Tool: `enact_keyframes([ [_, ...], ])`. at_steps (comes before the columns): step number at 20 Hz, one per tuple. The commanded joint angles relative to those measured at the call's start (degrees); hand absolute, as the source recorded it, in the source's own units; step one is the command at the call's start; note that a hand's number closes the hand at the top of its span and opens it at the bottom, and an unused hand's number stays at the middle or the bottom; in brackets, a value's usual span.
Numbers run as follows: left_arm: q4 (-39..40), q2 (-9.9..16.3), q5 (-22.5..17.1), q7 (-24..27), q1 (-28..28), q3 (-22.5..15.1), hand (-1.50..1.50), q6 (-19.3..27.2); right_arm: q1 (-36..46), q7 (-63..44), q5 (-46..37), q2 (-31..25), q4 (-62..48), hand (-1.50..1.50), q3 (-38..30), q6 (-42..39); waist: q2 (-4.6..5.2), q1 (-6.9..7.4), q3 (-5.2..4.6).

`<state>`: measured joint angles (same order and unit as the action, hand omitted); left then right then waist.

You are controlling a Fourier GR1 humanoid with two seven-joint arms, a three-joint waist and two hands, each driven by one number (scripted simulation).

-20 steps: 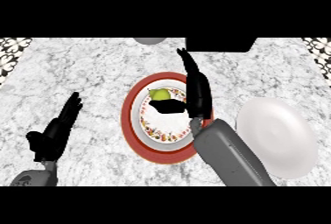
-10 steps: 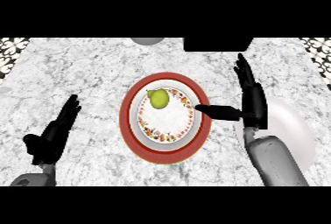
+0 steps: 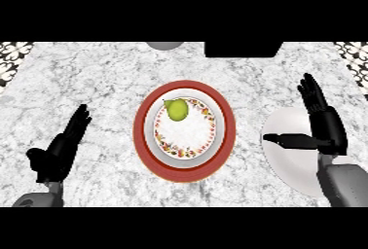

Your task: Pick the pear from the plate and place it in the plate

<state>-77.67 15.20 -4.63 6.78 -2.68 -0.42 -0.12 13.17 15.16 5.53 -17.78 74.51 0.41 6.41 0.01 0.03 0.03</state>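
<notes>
My right hand hovers flat, fingers straight, over the white plate, right of the red-rimmed plate; my left hand rests open, left of it. The pear sits at that plate's far edge; being rounded, it may roll.

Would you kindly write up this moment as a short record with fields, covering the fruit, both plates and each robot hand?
fruit: green pear lying on the far part of the patterned white plate
target plate: white plate with speckled rim, set on a red-rimmed round plate, centre of the marbled counter
other plate: plain white round plate at the right, nothing seen on it
left robot hand: open, resting at lower left, fingers up
right robot hand: open, over the plain white plate, holding nothing
task state: pear already placed
</notes>
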Motion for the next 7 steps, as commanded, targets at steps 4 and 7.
enact_keyframes([
  [4,-1.72,-1.92,2.69,-0.12,0.77,-0.29,0.00,0.91,1.25,13.50,-1.30,-2.81,-15.72,-1.50,-4.98,-7.61,0.09,0.42,0.01],
  [7,0.90,-0.05,0.44,-1.50,-2.77,3.58,0.00,-2.44,3.05,16.41,-3.22,-1.38,-18.16,-1.50,-6.31,-6.31,0.06,0.20,-0.01],
])
